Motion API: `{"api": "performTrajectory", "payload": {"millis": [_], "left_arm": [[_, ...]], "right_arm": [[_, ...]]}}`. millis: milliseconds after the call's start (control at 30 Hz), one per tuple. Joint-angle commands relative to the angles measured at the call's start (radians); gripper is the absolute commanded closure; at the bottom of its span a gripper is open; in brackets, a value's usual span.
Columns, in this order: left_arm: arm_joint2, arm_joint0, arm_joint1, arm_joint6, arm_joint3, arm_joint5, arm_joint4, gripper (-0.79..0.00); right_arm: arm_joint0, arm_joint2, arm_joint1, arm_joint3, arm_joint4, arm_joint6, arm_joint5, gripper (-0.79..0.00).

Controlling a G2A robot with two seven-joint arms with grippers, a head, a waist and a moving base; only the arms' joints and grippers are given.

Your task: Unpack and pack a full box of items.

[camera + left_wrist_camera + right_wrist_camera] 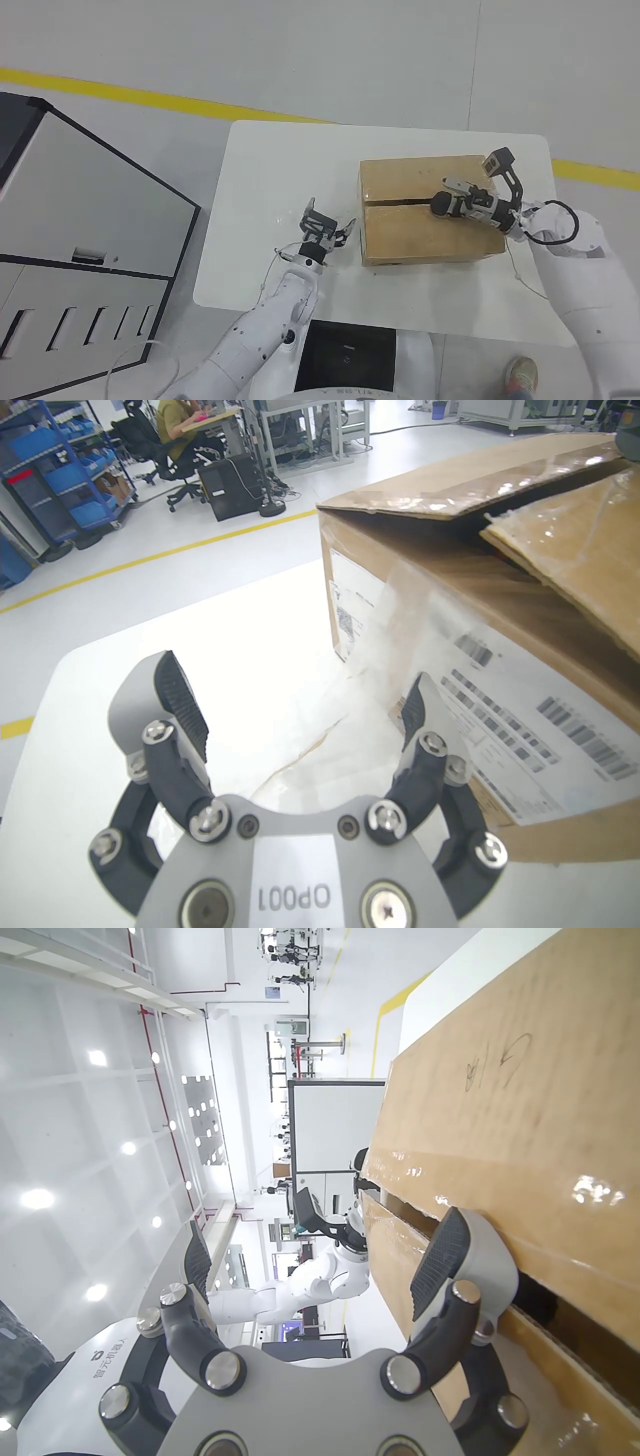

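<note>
- Cardboard box (pixel 425 210) stands on the white table (pixel 260 200), flaps nearly closed with a narrow gap between them.
- Over that gap is the right gripper (pixel 325 1248), jaws apart, one finger (pixel 440 1253) at the flap edge.
- Just beside the box wall, the left gripper (pixel 295 680) is also spread and holds nothing.
- Risk, as I judge: the finger may slip on the glossy tape, or the box may slide, since nothing steadies it.
- Whatever items lie inside are hidden in the dark gap.

A white table (pixel 260 190) stands on a pale workshop floor, with a yellow floor line (pixel 120 95) passing along its far edge. A grey cabinet (pixel 80 200) sits beside the table. Beyond the line, well away from the table, stand blue bin shelving (pixel 55 485) and a black computer tower (pixel 232 485).
</note>
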Motion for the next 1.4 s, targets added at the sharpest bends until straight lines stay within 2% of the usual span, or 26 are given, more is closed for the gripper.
{"api": "performTrajectory", "payload": {"millis": [0,233,600,1100,1267,1367], "left_arm": [[0.004,-0.009,-0.005,0.017,0.019,0.037,0.006,-0.785],[0.008,-0.023,-0.020,0.049,0.056,0.098,-0.005,-0.785],[0.026,-0.024,-0.034,0.056,0.108,0.079,-0.008,-0.785],[0.050,-0.103,-0.068,0.104,0.254,0.056,-0.035,-0.785],[0.036,-0.126,-0.079,0.123,0.292,0.106,-0.064,-0.785],[0.026,-0.133,-0.082,0.139,0.319,0.102,-0.080,-0.785]], "right_arm": [[-0.002,-0.003,-0.001,-0.003,-0.003,-0.002,-0.001,-0.785],[-0.003,-0.005,-0.002,-0.010,0.000,0.000,-0.001,-0.785],[0.002,-0.006,-0.004,-0.002,0.003,0.004,-0.001,-0.785],[0.000,0.000,-0.004,0.010,0.001,0.008,-0.004,-0.785],[-0.002,0.001,-0.004,0.008,-0.002,0.006,-0.001,-0.785],[-0.005,0.001,-0.004,0.006,-0.005,0.007,0.000,-0.785]]}}
